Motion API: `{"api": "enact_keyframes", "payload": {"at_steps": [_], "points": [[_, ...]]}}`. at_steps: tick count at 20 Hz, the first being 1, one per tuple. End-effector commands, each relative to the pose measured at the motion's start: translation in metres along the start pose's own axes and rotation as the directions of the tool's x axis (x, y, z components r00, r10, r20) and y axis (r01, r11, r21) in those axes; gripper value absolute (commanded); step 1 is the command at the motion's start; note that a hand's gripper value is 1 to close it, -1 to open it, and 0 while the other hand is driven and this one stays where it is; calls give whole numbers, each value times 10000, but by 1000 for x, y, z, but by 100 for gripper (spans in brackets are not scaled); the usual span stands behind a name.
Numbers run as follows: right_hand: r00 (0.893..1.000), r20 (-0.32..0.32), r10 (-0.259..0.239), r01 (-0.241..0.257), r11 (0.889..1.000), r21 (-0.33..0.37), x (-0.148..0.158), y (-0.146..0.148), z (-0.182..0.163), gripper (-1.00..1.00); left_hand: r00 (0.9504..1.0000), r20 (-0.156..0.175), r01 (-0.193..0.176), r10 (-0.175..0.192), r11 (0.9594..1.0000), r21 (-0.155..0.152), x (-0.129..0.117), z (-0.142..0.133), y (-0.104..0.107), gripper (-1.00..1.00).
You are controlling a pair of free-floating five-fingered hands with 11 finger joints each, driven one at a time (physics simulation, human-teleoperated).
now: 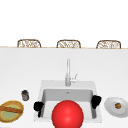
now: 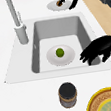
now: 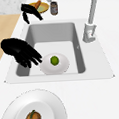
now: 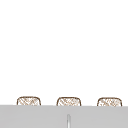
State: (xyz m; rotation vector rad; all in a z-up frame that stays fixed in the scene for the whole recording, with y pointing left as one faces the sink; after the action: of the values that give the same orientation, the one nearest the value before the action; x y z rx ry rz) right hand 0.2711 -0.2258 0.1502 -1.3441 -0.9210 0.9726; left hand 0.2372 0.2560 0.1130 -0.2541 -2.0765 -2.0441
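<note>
Your left hand hangs over the sink's left front corner, fingers relaxed and drooping, with nothing in them. From the left side you see it just above the basin's near rim, fingertips pointing down toward the white plate on the basin floor but not touching it. Your right hand hovers at the sink's right front edge, also loosely open and empty; from the right side you see it with fingers spread and angled down, their tips just beside the plate's rim. Whether they touch it, you cannot tell.

On that plate sits a small green lime, roughly at its middle. A large red ball covers the front of the basin in the front view.

Behind the basin stands the tap. On the counter to your left you have a dark jar and, nearer the edge, a yellow-rimmed bowl with a brown stick-like loaf lying across it. To your right lies a second white plate carrying a small brown item. Three woven chair backs line the far side of the counter.
</note>
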Motion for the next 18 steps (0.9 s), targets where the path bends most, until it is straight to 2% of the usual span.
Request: {"api": "enact_keyframes", "payload": {"at_steps": [1,3,5,7,8,11,12,13,16,18], "points": [[10000,-5,11,-11,10000,-15,0,0,0,0,10000,0,38,-38,10000,-13,2,-1,-1,-100],[9995,238,-186,172,9982,579,5,5,7,0,9999,-1,-126,126,9999,114,0,2,1,-100],[9991,383,-183,149,9959,888,8,9,9,0,10000,10,-94,94,9999,39,0,2,1,-100],[9990,411,-198,155,9947,1020,9,12,10,0,9999,13,-139,139,9999,-7,-1,0,2,-100],[9989,412,-211,167,9944,1044,10,13,11,0,9993,85,-353,353,9994,-38,-6,0,5,-100],[9989,412,-240,195,9942,1061,11,14,11,0,9982,160,-580,581,9983,-81,-2,-7,25,-100],[9989,411,-245,200,9941,1063,11,14,11,0,9984,157,-547,548,9985,-80,-2,-7,27,-100],[9988,411,-249,204,9941,1064,11,14,11,0,9995,64,-323,323,9995,-41,-1,-3,28,-100],[9988,409,-255,210,9941,1064,11,14,11,0,9992,22,-409,409,9991,-112,2,-5,35,-100],[9988,408,-257,212,9941,1063,11,14,11,0,9994,-20,-354,353,9993,-89,1,-7,30,-100]]}}
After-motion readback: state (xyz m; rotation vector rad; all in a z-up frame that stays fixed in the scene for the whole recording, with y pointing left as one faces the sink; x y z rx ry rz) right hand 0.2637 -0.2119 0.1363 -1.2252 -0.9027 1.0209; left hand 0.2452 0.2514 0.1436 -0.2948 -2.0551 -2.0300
